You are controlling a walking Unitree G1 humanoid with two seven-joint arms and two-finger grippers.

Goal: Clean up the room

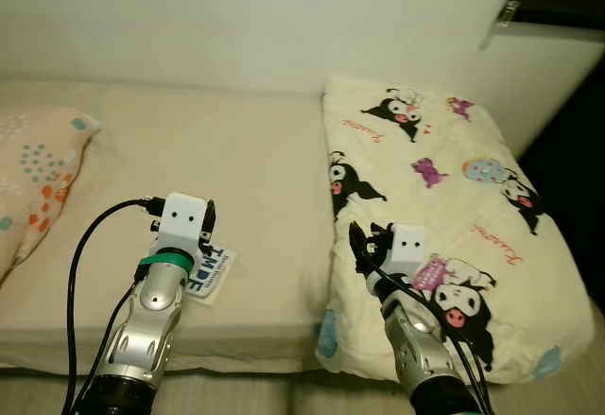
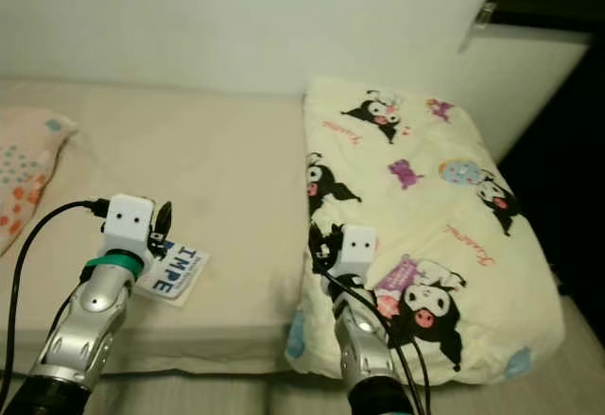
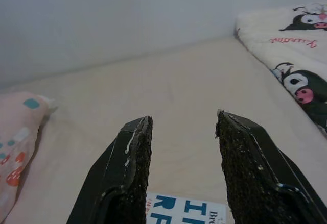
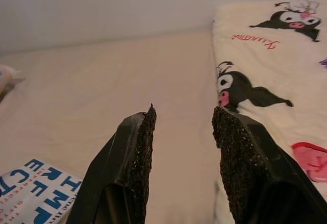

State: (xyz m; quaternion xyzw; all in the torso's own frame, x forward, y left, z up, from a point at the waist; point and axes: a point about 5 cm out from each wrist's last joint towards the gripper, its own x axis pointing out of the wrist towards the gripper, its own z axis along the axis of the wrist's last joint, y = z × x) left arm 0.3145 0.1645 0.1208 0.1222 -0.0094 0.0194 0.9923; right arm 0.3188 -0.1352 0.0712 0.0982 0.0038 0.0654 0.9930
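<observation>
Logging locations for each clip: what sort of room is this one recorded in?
Most likely a bedroom. The robot faces a bed with a beige sheet set against a white wall. A cartoon-print quilt lies on one side, a dotted pillow on the other, and a booklet near the edge.

Place: a bedroom in a home.
Bed (image 1: 246, 179): a beige sheet spreads across the middle of the frame, up to a plain pale wall (image 1: 236, 18) along the top.
Cartoon quilt (image 1: 444, 207): cream, printed with black-and-white characters, lies at the right of the frame.
Pillow: peach with dots, at the left edge.
Leaflet (image 1: 210, 271): blue-lettered paper lies on the sheet, lower left of centre.
</observation>
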